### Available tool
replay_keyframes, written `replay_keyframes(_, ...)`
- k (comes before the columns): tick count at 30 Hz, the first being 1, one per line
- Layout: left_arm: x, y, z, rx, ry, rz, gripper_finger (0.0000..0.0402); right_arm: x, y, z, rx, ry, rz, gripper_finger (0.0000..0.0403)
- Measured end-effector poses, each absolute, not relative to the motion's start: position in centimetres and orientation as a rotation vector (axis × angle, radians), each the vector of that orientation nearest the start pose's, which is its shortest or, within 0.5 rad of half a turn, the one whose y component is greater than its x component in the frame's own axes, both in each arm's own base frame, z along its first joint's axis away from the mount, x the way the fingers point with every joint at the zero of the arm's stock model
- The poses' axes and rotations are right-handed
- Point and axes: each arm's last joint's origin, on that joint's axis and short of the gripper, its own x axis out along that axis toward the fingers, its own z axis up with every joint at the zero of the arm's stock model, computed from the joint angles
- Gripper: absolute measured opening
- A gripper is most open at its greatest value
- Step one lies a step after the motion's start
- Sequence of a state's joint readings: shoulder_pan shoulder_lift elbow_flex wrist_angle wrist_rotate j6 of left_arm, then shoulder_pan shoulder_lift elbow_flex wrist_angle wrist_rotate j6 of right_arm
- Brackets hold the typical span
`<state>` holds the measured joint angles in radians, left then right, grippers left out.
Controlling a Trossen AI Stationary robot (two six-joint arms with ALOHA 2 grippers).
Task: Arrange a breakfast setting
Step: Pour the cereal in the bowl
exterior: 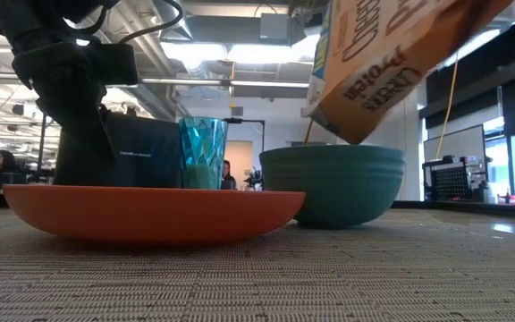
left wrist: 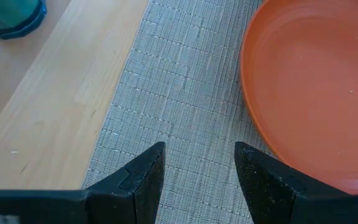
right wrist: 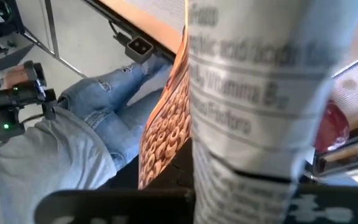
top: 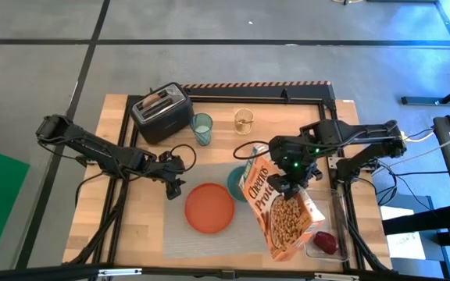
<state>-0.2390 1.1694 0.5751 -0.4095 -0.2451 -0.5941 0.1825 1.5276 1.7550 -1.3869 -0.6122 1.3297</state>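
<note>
The round orange plate (top: 209,208) and the teal bowl (exterior: 333,183) sit on the grey placemat (top: 209,238). My right gripper (top: 291,184) is shut on a tilted Cheerios cereal box (top: 284,209), whose opened top corner (exterior: 351,125) hangs over the bowl. My left gripper (left wrist: 197,174) is open and empty, low over the placemat just left of the plate. The pale teal tumbler (top: 201,129) stands behind the plate. A toast slice (top: 156,100) sticks out of the black toaster (top: 161,115). The dark-red fruit (top: 325,242) lies in a clear tray. The spoon is out of view. My right gripper holds the cereal box about its middle, coming from above and lying across its length. The box's narrow side panel (right wrist: 247,124) faces the wrist camera and fills the space between the fingers, hiding the contact. The box is lifted clear and tilted, its top end down toward the bowl.
A small yellowish glass (top: 243,119) stands near the table's far edge, right of the tumbler. The clear tray (top: 319,248) lies at the near right corner. A person in jeans (right wrist: 98,124) shows beyond the table's edge in the right wrist view.
</note>
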Motion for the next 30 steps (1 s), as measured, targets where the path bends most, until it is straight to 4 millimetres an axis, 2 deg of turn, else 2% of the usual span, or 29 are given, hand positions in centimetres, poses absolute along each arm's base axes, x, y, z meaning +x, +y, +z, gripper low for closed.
replay_keyframes(18,20.07,-4.20,17.81,-0.314,0.937,0.282,0.0188,26.41,6.51,39.70,1.350,1.456,-0.198,0.0000)
replay_keyframes(30,20.08,-4.21,17.81,-0.316,0.941,0.273,0.0188,26.96,6.75,39.48,1.378,1.486,-0.147,0.0000)
